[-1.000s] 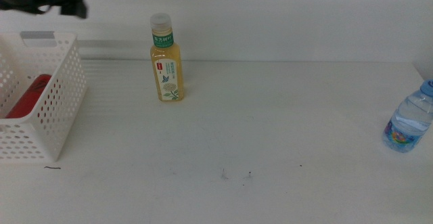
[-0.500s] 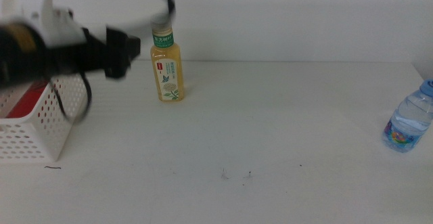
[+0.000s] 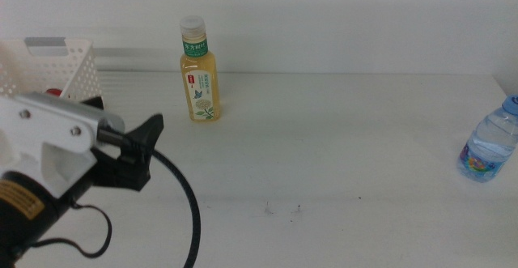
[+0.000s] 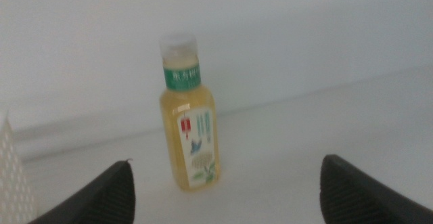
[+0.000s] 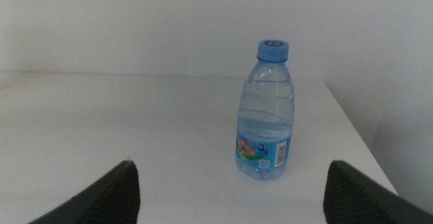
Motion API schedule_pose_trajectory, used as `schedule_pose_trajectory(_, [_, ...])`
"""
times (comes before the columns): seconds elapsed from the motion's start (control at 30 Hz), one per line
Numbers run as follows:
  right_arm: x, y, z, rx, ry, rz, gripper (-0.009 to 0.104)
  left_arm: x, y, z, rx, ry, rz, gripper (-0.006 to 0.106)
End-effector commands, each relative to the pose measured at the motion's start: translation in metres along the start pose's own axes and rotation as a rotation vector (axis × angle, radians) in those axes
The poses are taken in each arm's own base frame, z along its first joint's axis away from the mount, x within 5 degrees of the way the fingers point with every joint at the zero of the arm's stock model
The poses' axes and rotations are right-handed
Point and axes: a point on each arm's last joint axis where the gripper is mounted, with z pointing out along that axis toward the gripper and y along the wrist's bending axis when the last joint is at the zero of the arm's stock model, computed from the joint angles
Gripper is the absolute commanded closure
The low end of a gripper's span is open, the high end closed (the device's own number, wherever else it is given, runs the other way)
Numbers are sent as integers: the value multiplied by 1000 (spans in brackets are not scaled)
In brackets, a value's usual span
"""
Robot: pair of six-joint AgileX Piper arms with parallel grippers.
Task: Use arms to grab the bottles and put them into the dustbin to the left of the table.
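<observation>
Left gripper [image 3: 146, 151] jaws spread wide, empty, near table's [image 3: 340, 155] left edge by the dustbin [image 3: 69, 61]; best to square on the upright yellow juice bottle [image 3: 199, 75] at the back-left, straddle the body below the cap, then close.

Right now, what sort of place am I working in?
Probably a lab test bench, not a kitchen: a bare white table against a blank wall, holding only a juice bottle, a water bottle and a perforated dustbin.
</observation>
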Motion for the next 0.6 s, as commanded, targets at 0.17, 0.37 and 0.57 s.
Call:
schedule_pose_trajectory(0.17, [0, 0, 0, 9, -11, -11, 4, 4, -2, -2, 15, 10, -5, 7])
schedule_pose_trajectory(0.37, [0, 0, 0, 9, -11, -11, 4, 6, -2, 0, 22, 25, 2, 7])
schedule_pose_trajectory(0.57, [0, 0, 0, 9, -11, -11, 4, 26, -1, 22, 6, 61, -29, 7])
